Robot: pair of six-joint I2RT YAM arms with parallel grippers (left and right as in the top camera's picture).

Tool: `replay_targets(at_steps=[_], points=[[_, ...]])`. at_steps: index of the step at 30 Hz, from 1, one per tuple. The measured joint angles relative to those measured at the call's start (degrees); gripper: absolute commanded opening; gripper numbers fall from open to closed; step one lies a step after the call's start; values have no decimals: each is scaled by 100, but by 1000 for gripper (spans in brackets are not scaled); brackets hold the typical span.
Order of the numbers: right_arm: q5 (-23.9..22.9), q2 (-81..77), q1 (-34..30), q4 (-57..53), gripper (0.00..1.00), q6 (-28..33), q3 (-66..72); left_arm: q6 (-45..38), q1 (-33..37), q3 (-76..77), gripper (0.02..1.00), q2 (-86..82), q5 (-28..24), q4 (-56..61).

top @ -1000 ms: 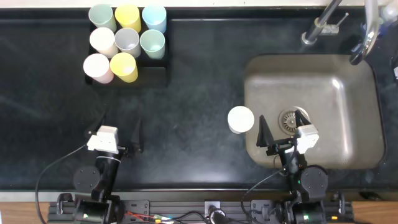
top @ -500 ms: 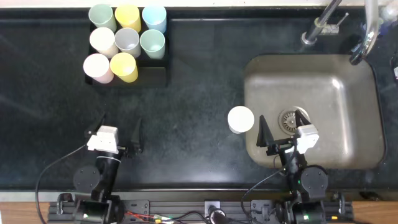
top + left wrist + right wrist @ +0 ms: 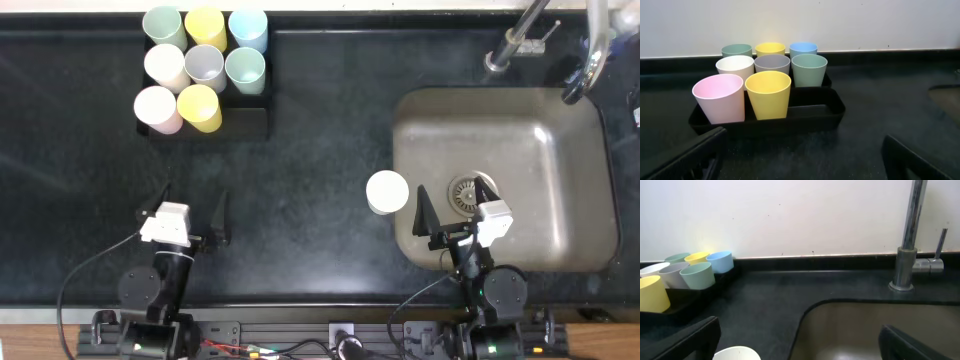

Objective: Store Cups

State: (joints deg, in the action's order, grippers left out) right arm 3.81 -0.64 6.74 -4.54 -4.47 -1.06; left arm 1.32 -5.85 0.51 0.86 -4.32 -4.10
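Black plastic tray (image 3: 255,122) at the counter's far left: 8 cups in, 1 out
Tray rows, back to front: sage-green cup (image 3: 163,24), yellow cup (image 3: 205,26), light-blue cup (image 3: 248,27) / cream cup (image 3: 165,66), grey cup (image 3: 205,66), teal cup (image 3: 245,70) / pink cup (image 3: 158,108), second yellow cup (image 3: 199,107). That's 3+3+2, mouths up. Ninth, a white round cup (image 3: 386,192), stands on the black speckled counter (image 3: 300,180) just beside the left rim of the steel sink (image 3: 560,110), well apart from the tray. 1 chrome tap (image 3: 520,35) behind the sink. Left gripper (image 3: 192,207) near the counter's front edge, facing the tray, fingers spread wide, empty. Right gripper (image 3: 452,200) at the sink's front-left part, near the white round cup, fingers spread wide, empty
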Motion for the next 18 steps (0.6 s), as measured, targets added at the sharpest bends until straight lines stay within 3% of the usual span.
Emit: replay_targets(at_steps=[8, 18], points=[[0, -966, 2, -627, 996, -146, -588, 0, 0, 0, 1000, 0, 0, 0], [26, -3818, 4, -4288, 998, -348, -4924, 0, 0, 0, 1000, 0, 0, -2]])
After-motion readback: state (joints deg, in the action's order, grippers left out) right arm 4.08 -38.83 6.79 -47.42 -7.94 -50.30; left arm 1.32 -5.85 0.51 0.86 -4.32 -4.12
